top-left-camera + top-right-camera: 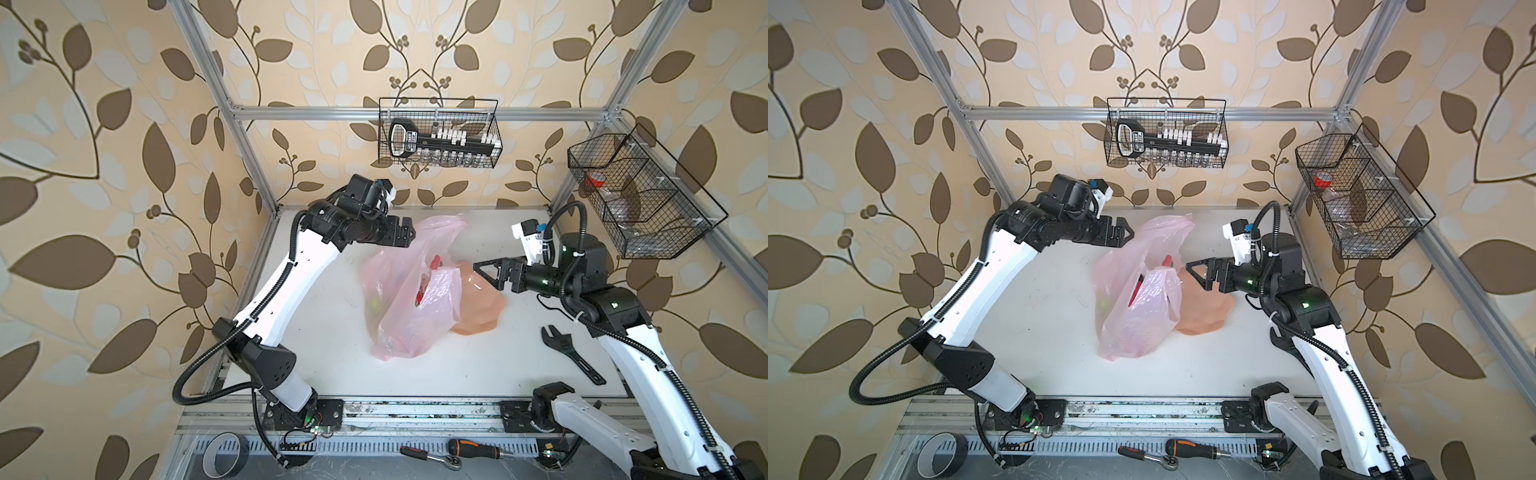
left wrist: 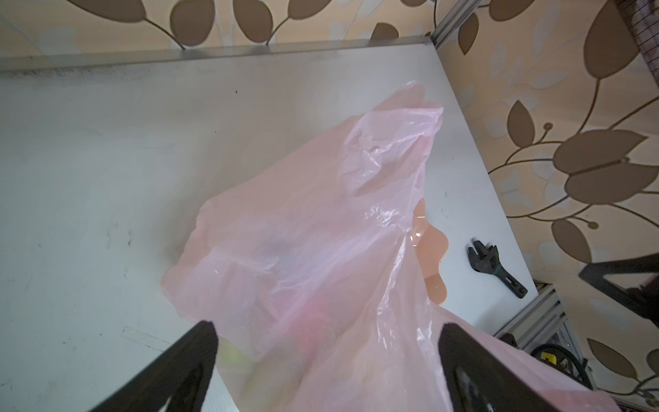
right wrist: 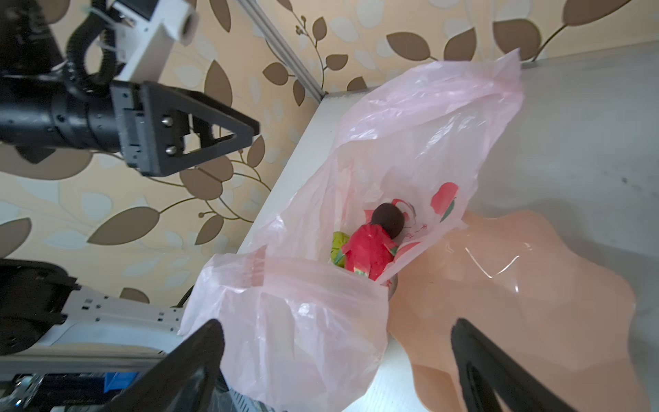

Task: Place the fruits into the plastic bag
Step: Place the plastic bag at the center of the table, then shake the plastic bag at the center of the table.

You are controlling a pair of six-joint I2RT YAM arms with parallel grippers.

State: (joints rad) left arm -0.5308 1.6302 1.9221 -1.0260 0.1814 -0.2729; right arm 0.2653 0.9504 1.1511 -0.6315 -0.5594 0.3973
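Observation:
The pale-pink plastic bag point(image 1: 415, 328) point(image 1: 1133, 328) lies crumpled mid-table with its mouth gaping toward the right. Fruits sit inside it: a red-and-green dragon fruit point(image 3: 369, 253), a dark brown one point(image 3: 388, 219) and a green one point(image 3: 337, 246). In both top views red shows at the mouth point(image 1: 424, 291). My left gripper point(image 1: 409, 232) point(image 2: 328, 331) hovers open above the bag's far-left part, with nothing between its fingers. My right gripper point(image 1: 478, 268) point(image 3: 338, 328) is open too, empty, raised over the bag mouth and the peach plate point(image 1: 478, 307).
The bare peach plate point(image 3: 517, 303) lies against the bag's right side. A black wrench point(image 1: 571, 353) rests front right. Wire baskets hang on the back wall point(image 1: 440, 133) and the right frame point(image 1: 640, 195). A screwdriver point(image 1: 478, 449) and tape roll point(image 1: 226, 453) lie by the front rail.

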